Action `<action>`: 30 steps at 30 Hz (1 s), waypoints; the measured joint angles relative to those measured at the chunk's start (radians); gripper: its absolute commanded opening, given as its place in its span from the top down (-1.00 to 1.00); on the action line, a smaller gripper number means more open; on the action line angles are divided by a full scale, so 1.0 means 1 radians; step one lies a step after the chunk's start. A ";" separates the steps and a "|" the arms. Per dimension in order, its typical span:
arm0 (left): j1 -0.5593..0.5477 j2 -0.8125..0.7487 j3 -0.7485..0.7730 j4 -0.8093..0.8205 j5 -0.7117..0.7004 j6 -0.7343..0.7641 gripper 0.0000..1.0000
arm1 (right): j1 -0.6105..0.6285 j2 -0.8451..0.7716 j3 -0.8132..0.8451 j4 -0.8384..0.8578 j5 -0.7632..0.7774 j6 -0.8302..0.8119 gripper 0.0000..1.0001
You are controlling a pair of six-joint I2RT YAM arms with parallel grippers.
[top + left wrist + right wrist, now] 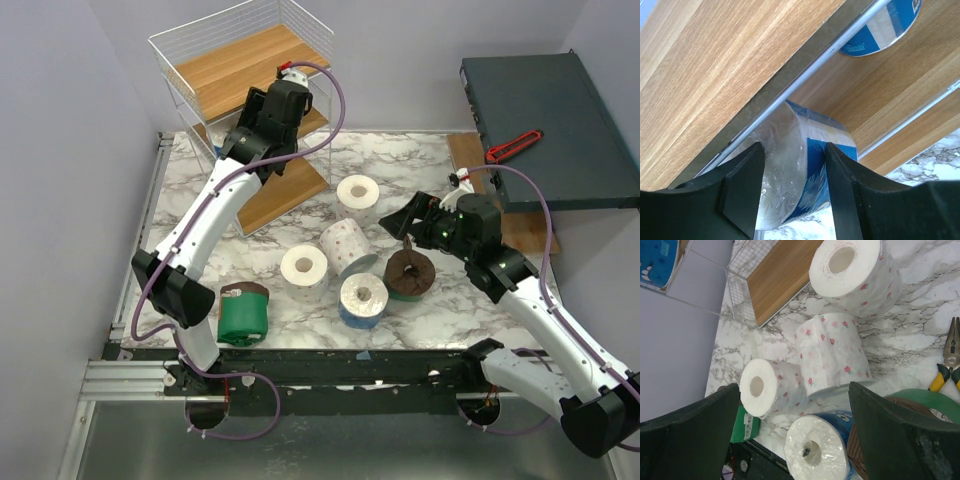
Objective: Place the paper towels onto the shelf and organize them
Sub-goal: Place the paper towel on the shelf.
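Note:
My left gripper (794, 150) is shut on a blue-wrapped paper towel roll (785, 175), holding it at the edge of a wooden board of the white wire shelf (235, 65). A second blue roll (885, 25) lies on the board beyond. In the top view the left gripper (232, 148) is at the shelf's middle tier. My right gripper (405, 222) is open and empty above the loose rolls: three speckled white ones (855, 270) (830, 352) (767, 387), a blue one (817, 450) and a brown-ended green one (408, 272). Another green roll (243, 313) lies front left.
A dark grey-green flat box (550, 130) with a red-handled tool (515, 146) sits at the right. Yellow-handled pliers (950, 360) lie on the marble table (440, 160) near the brown-ended roll. Grey walls close in left and behind.

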 measured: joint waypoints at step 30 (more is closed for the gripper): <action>-0.100 -0.089 -0.037 0.069 -0.060 0.049 -0.15 | 0.000 -0.004 0.000 -0.003 0.003 -0.002 -0.85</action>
